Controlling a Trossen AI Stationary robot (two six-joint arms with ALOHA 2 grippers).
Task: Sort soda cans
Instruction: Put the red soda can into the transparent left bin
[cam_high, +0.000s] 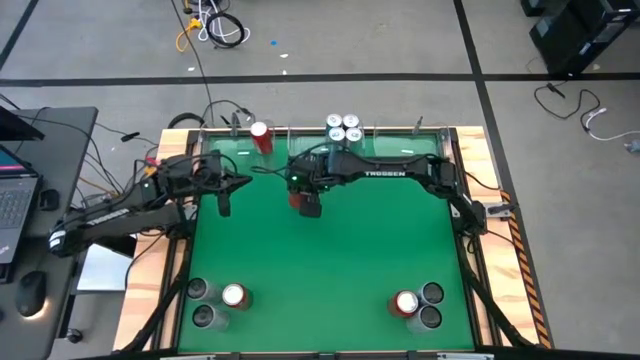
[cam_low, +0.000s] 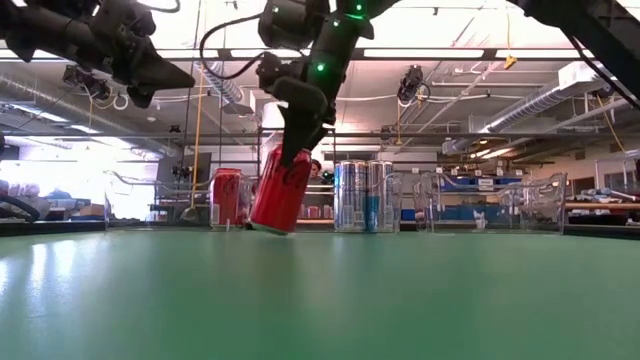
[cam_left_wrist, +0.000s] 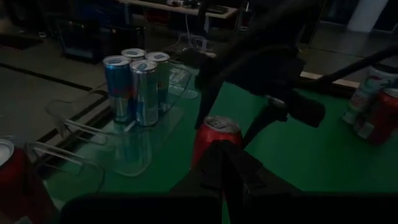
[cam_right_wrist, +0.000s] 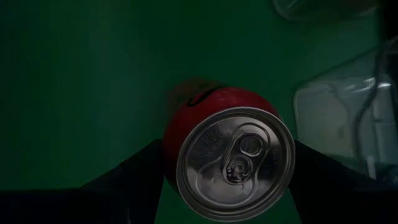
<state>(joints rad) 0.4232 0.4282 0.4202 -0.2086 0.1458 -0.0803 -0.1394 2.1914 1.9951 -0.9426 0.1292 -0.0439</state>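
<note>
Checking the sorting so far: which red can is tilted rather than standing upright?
The red can in the right gripper, leaning with one bottom edge on the green mat; the red can by the far edge stands upright.

dark arms (cam_high: 400, 172), white trossen lettering

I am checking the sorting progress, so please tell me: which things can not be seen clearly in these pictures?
- High view: the right gripper covers the held red can; its tilt shows only in the low view.
- Low view: the near-edge can groups are outside the frame.
- Left wrist view: the red can in the bin is cut by the picture edge.
- Right wrist view: the clear bin is dark; its contents are unreadable.
</note>
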